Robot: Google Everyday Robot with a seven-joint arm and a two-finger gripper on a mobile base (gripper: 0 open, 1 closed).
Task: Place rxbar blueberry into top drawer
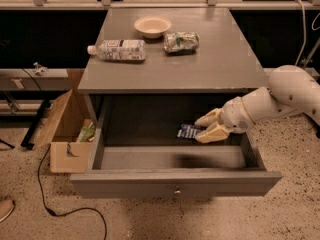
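The top drawer (175, 183) is pulled wide open below the grey table top; its front panel has a small round knob. My gripper (202, 128) reaches in from the right over the drawer's right side. It is shut on the rxbar blueberry (188, 131), a small dark-blue bar with pale lettering. The bar sticks out to the left of the fingers and hangs above the drawer floor, casting a shadow on it.
On the table top (225, 64) lie a plastic bottle (117, 50), a shiny green-and-white can and a pale bowl (152, 26). An open cardboard box (65, 134) stands on the floor left of the drawer. A black cable runs across the floor at lower left.
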